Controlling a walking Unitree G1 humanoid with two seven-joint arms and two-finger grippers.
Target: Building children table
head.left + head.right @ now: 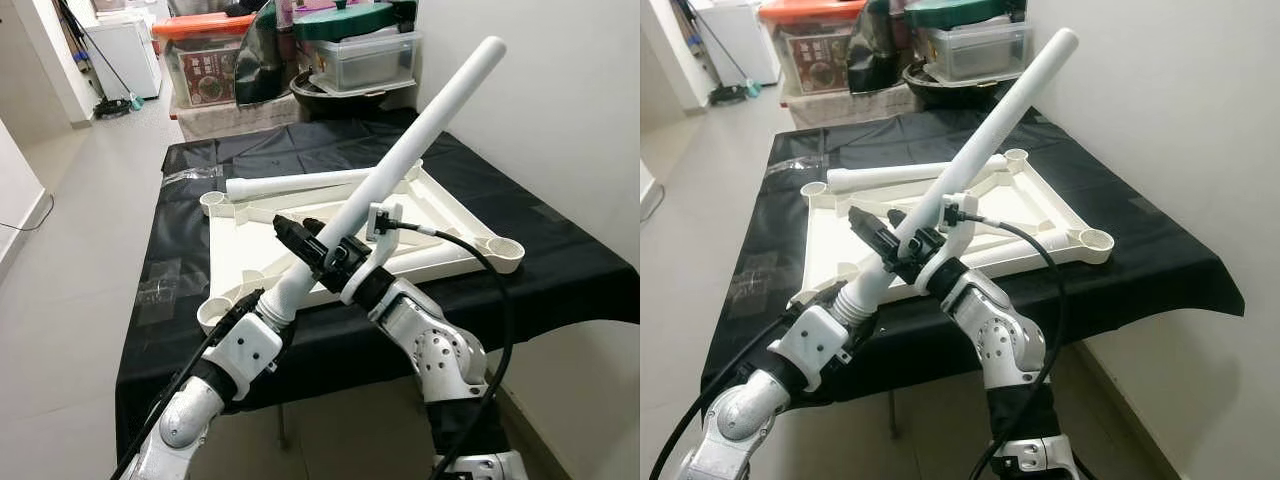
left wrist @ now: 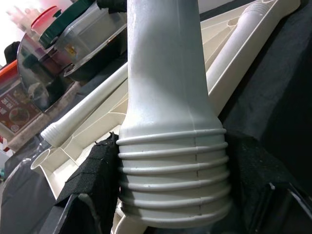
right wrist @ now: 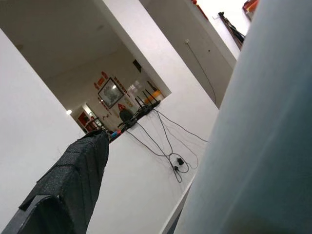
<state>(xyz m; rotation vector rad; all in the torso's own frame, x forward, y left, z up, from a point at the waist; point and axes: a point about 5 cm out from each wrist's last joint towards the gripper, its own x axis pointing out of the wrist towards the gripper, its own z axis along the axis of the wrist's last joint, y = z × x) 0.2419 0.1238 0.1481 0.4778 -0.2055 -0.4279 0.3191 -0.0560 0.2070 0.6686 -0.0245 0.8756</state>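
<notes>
The white tabletop (image 1: 447,213) lies upside down on a black-covered table (image 1: 560,270), with round sockets at its corners. I hold one white table leg (image 1: 420,130) slanted up and to the right above it. My left gripper (image 1: 268,302) is shut on the leg's ribbed threaded end (image 2: 173,161), just above the near left corner socket (image 1: 215,312). My right gripper (image 1: 305,240) sits at the leg a little higher up, open. One finger (image 3: 73,180) stands apart from the leg and the other is hidden behind it. Two more legs (image 1: 300,183) (image 1: 445,258) lie on the tabletop.
Behind the table stand stacked storage boxes (image 1: 205,65) and clear lidded containers (image 1: 365,55). A white wall (image 1: 560,110) runs close along the right side. Open grey floor (image 1: 80,230) lies to the left, with a white cabinet (image 1: 125,50) far back.
</notes>
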